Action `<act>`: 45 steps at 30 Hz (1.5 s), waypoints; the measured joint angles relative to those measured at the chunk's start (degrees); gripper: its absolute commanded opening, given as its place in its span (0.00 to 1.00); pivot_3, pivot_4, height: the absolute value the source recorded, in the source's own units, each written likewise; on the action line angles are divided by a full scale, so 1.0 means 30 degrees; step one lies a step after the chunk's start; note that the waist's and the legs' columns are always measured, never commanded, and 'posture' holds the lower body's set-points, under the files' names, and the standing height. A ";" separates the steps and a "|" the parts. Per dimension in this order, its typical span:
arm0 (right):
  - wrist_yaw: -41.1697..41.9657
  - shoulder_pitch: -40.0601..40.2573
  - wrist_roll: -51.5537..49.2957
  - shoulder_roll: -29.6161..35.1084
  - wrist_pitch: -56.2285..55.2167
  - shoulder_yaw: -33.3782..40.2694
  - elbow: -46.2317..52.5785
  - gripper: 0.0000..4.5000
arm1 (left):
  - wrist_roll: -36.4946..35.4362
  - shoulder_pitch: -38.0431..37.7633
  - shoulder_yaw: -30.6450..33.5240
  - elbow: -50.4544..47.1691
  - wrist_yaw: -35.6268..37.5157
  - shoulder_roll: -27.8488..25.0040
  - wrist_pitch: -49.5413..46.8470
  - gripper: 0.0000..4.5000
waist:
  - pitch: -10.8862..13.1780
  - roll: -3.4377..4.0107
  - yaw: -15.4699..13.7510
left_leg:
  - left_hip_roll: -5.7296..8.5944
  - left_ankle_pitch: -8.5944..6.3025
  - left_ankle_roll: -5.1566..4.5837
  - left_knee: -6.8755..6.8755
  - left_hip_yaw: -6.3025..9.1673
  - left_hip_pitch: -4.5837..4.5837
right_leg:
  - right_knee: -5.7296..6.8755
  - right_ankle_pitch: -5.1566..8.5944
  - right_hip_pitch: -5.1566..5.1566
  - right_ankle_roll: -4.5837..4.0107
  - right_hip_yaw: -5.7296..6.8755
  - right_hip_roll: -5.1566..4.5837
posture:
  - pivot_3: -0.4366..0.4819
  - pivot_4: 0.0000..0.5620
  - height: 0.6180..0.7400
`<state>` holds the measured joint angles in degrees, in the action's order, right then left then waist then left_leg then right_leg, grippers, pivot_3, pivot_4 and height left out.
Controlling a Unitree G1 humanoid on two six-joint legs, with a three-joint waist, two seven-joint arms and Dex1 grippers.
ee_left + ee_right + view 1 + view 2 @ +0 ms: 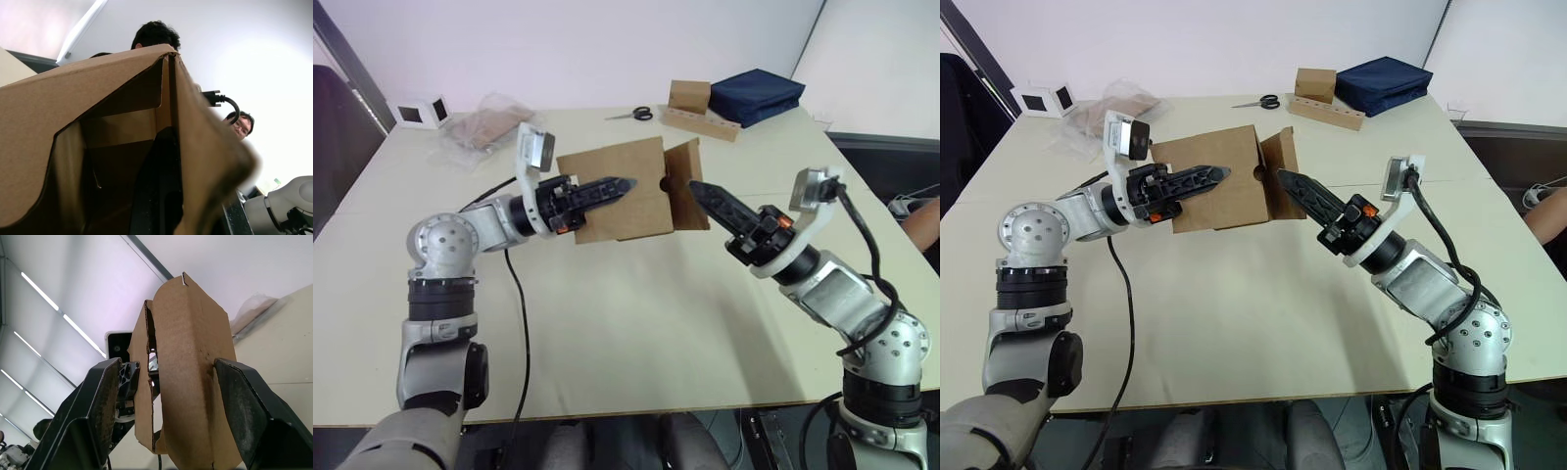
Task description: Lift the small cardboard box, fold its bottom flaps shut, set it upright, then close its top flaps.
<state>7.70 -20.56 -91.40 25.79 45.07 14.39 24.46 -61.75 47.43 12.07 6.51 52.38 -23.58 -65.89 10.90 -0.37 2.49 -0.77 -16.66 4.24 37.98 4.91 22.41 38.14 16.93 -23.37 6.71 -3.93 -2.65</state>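
The small cardboard box (619, 191) sits between the left pincer (607, 190) and right pincer (703, 194).

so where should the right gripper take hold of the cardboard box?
Probably the open flap sticking out of the small cardboard box toward the right gripper. Come from the robot's right: the wrist view shows the flap's broad face between the open fingers. The left gripper holds the box's other side.

Cream table (636, 333) before plain white walls (607, 49).
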 measured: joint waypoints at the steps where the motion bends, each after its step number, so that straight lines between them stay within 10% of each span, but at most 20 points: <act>1: -0.0005 0.0028 -0.0003 0.0000 -0.0003 -0.0004 0.0000 0.47 | -0.0002 0.0000 0.0000 0.0000 0.0000 0.0008 0.0000 0.00 | 0.0000 0.0000 -0.0002 | 0.0000 0.0000 0.0000 0.0000 -0.0001 0.0000 | 0.0000 0.0000 0.0000 0.0000 0.0000 0.0000 | 0.48 0.27 1.00; 4: -0.0001 0.0098 0.0000 0.0001 -0.0003 -0.0033 0.0000 0.20 | -0.0004 0.0000 0.0000 0.0000 -0.0003 0.0019 0.0000 0.00 | 0.0000 0.0000 0.0000 | 0.0000 0.0000 0.0000 0.0000 -0.0001 0.0000 | 0.0000 0.0000 0.0000 0.0000 0.0000 0.0000 | 0.48 0.27 1.00; 45: 0.0140 -0.0368 0.3440 -0.0408 -0.1095 -0.1109 0.0188 0.20 | 0.0401 -0.0637 -0.0574 -0.0794 -0.0600 0.0606 0.0831 0.00 | 0.0000 0.0000 -0.0004 | -0.0001 0.0000 0.0000 -0.0006 0.0000 0.0000 | -0.0005 0.0000 0.0000 0.0000 -0.0001 0.0000 | 0.48 0.27 1.00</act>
<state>8.11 -21.66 -81.09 24.57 41.79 11.06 25.02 -60.55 45.51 10.35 4.13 50.58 -21.76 -63.40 10.90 -0.37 2.48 -0.77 -16.66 4.24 37.97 4.91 22.41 38.13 16.93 -23.37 6.71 -3.93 -2.65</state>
